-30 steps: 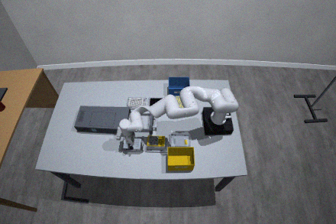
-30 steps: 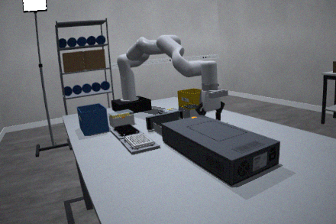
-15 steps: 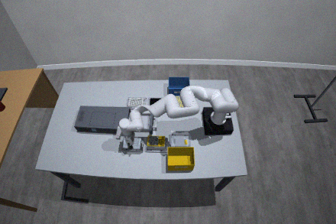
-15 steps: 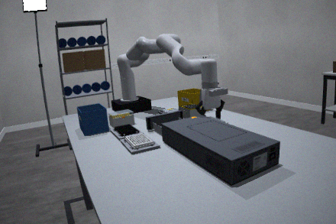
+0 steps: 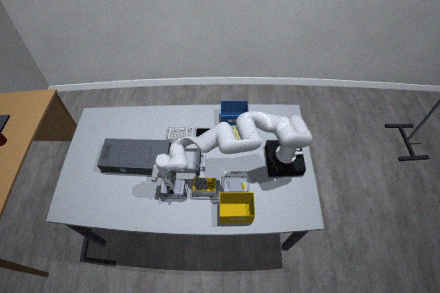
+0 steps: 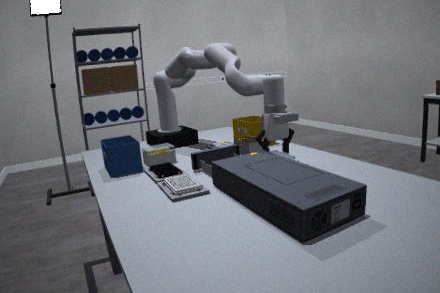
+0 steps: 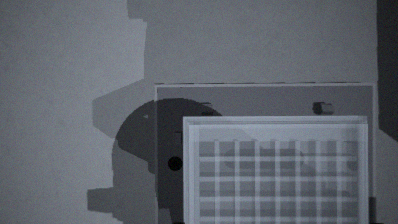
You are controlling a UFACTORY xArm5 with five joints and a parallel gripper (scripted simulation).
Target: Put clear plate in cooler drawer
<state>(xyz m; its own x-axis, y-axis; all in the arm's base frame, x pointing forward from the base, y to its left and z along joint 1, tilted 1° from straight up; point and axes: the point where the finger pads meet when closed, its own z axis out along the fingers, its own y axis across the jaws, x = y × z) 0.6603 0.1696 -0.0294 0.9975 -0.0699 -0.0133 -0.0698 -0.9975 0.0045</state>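
My gripper (image 5: 170, 189) is near the front of the bench, just in front of the cooler's right end, and it also shows in the exterior view (image 6: 274, 140). It is shut on the clear plate (image 7: 276, 170), a see-through plate with a grid of wells that fills the lower right of the wrist view. The plate sits a little above the grey work nest N1 (image 7: 260, 100), whose locator pegs show beyond its far edge. The cooler CD (image 5: 131, 155) is a long dark box (image 6: 287, 188). Its orange lamp (image 6: 253, 153) is lit. Its open drawer (image 6: 215, 156) sticks out at the far end.
A yellow bin (image 5: 236, 208) stands at the front edge and a blue bin (image 5: 234, 110) at the back. Two more nests (image 5: 204, 185) (image 5: 235, 183) lie right of my gripper. A white well plate (image 6: 182, 183) and a black plate (image 6: 165, 169) lie behind the cooler.
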